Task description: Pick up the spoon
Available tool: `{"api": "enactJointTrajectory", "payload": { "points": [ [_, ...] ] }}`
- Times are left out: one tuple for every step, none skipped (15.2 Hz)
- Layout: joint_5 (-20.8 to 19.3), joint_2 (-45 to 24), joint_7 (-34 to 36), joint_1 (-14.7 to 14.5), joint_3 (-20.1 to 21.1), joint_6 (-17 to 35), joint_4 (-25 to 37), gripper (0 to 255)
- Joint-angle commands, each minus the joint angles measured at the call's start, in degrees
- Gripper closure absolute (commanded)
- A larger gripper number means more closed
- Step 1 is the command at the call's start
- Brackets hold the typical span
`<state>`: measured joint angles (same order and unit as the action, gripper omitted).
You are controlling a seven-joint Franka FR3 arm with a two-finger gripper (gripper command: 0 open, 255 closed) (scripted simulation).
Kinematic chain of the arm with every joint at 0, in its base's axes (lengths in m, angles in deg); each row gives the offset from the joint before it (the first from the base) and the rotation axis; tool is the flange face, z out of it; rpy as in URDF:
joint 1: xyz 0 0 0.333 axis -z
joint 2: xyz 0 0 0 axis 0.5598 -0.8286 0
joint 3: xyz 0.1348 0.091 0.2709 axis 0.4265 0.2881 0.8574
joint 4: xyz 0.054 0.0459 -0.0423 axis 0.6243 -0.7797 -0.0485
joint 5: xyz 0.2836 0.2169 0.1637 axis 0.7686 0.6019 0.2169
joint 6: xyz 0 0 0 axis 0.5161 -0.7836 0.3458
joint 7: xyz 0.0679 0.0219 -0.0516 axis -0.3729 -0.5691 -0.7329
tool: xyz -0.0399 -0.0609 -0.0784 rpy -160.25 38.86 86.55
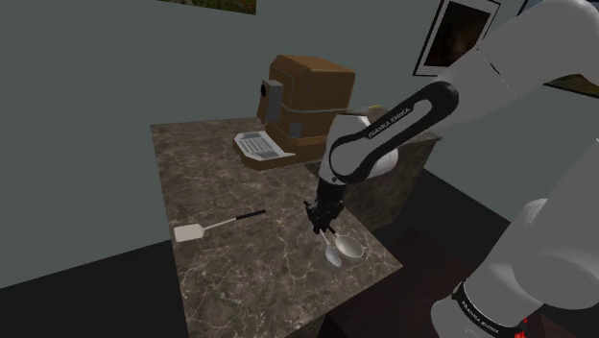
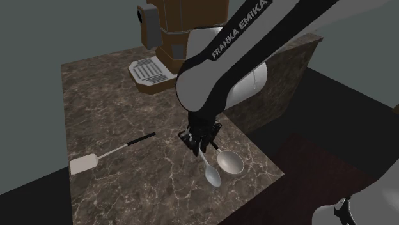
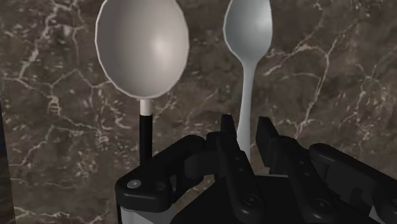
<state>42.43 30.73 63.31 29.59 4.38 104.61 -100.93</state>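
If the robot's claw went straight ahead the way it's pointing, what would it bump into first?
The spoon, most likely. Its thin handle lies right in line with the gripper, and the marble table is just behind it. How close the gripper already is, I can't tell.

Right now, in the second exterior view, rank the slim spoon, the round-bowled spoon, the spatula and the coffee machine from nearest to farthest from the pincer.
1. Slim spoon: handle directly under the pincer.
2. Round-bowled spoon: just beside it, toward the view's right.
3. Spatula: farther off, toward the view's left.
4. Coffee machine: at the counter's back.
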Motion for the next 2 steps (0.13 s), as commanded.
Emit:
{"api": "enactJointTrajectory", "payload": {
  "points": [
    [-0.28,0.85,0.24,0.1,-0.1,-1.12,0.25,255],
    [-0.28,0.85,0.24,0.1,-0.1,-1.12,0.24,255]
  ]
}}
